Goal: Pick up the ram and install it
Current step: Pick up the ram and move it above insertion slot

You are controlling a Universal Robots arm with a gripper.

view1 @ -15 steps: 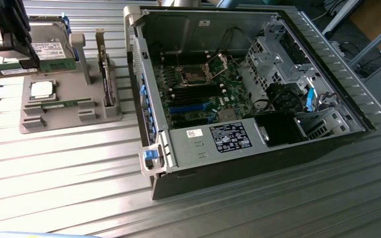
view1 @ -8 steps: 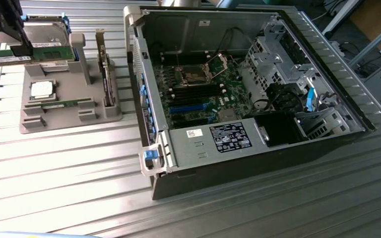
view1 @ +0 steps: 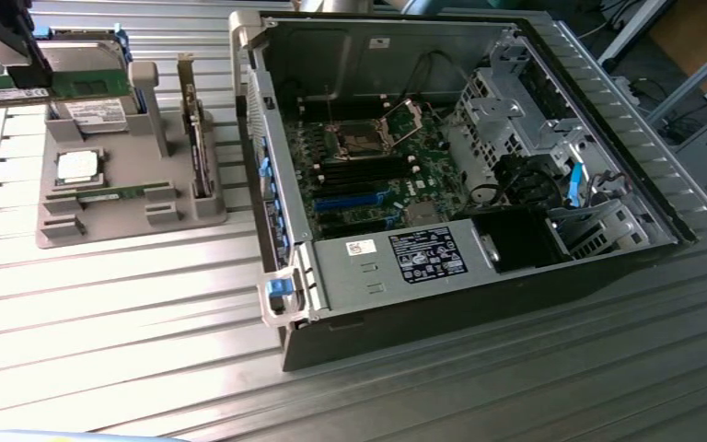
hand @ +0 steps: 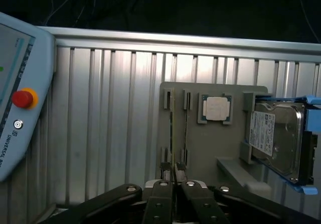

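Your black two-finger gripper [hand: 173, 173] is closed tight on the long, thin green circuit-board ram stick [view1: 77, 87], held clear above the grey plastic parts holder [view1: 65, 235] at the exterior view's left. Pick-up reads as done. The stick is well apart from the open grey metal computer case [view1: 452, 313]. The black memory slots [view1: 356, 175] on its green motherboard [view1: 397, 147] look unfilled, so you have installation left.

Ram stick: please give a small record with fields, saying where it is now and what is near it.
ram: green stick, held clear of the tray
gripper: fingers shut on the ram
on tray: processor, hard drive, second green stick
computer case: open, on the exterior view's right, apart from the ram
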